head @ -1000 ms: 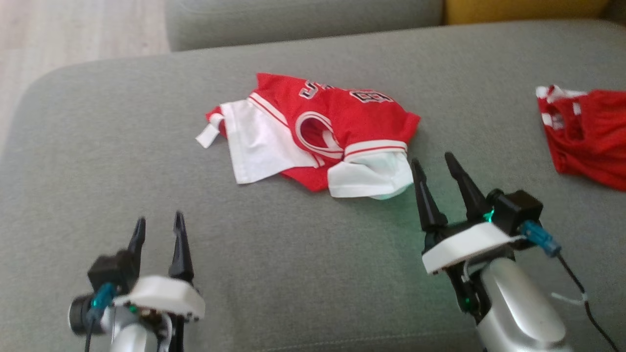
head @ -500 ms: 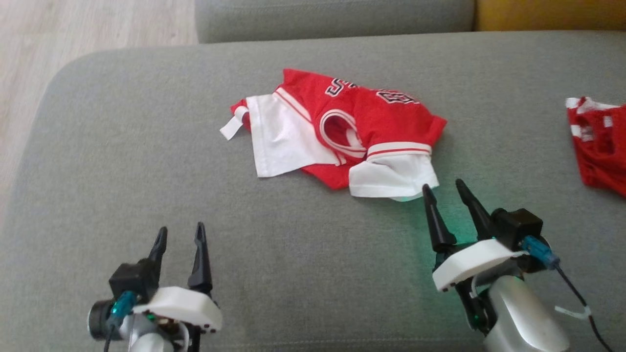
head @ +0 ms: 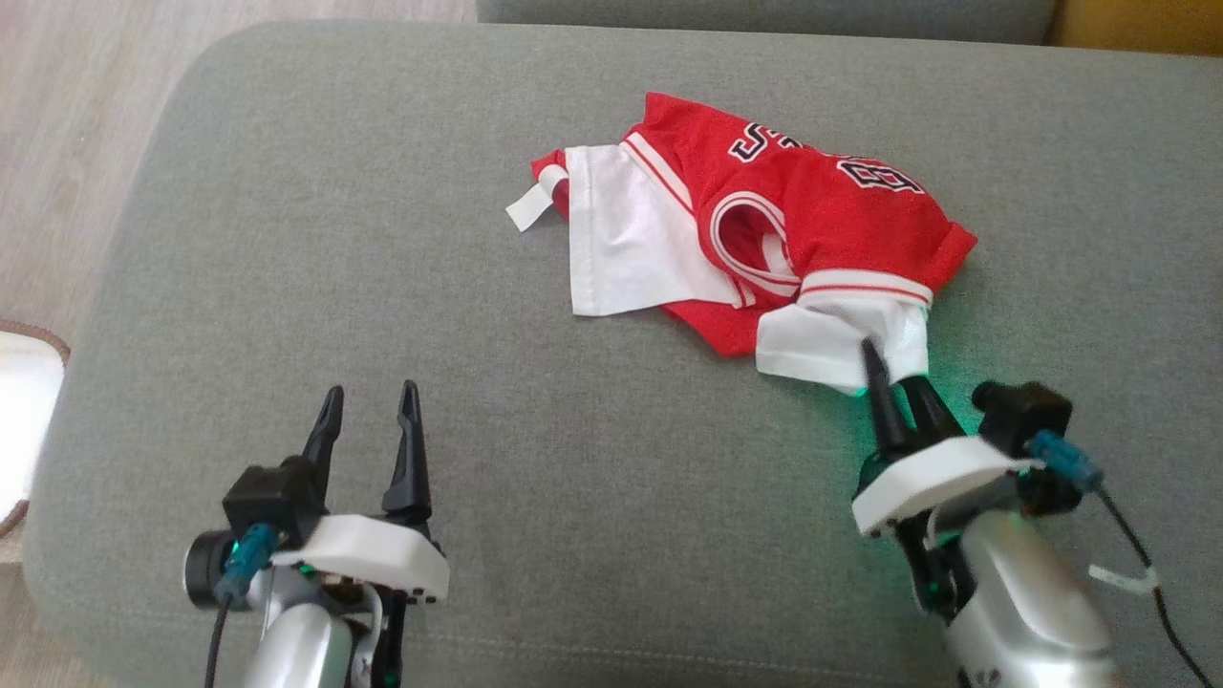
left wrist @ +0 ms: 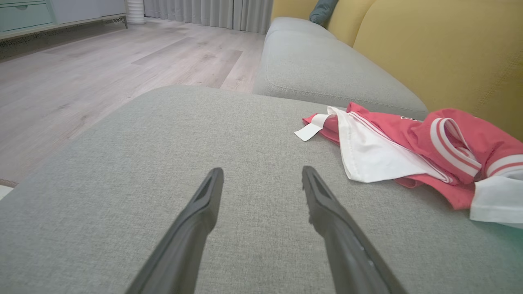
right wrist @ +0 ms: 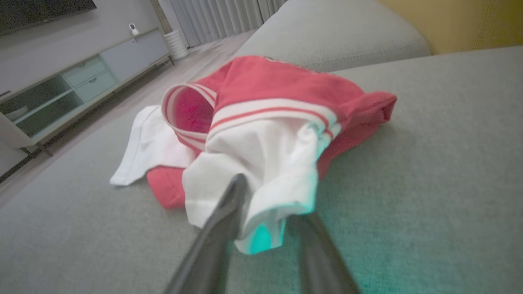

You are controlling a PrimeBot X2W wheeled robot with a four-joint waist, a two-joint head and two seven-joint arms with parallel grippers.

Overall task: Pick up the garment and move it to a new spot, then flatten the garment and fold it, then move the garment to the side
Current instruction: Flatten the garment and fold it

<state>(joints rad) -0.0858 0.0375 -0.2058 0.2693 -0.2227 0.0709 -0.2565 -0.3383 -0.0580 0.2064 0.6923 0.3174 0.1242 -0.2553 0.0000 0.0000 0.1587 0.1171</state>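
The left hand (head: 372,387) hovered over the near part of the grey seat cushion (head: 478,535). Its fingers were spread wide, with nothing between them and bare fabric beneath.

The right hand (head: 893,368) stood at the near right edge of the garment (head: 812,210). Its fingers were drawn in on the white sleeve. In the right wrist view one finger lay over the sleeve fabric and the other beside its lower edge, so the bunched cloth filled the gap between them: a pinch on the sleeve. A green glow fell on the cushion beneath this hand.

The garment, a red jersey with white sleeves and striped trim, lay crumpled toward the middle and far right of the cushion. Its lettering faced up and a white tag stuck out on its left.

A pale round object with a brown rim (head: 19,420) lay on the wooden floor (head: 76,143), left of the cushion. A second grey cushion (left wrist: 318,69) sat beyond the first, and a yellow backrest (left wrist: 429,49) rose to the right.

A low cabinet (right wrist: 61,90) with drawers and open compartments stood across the floor. The contents of the compartments were too blurred to identify. Grey curtains (left wrist: 212,12) hung at the far wall, with a white ribbed cylinder (right wrist: 175,43) just beside them.
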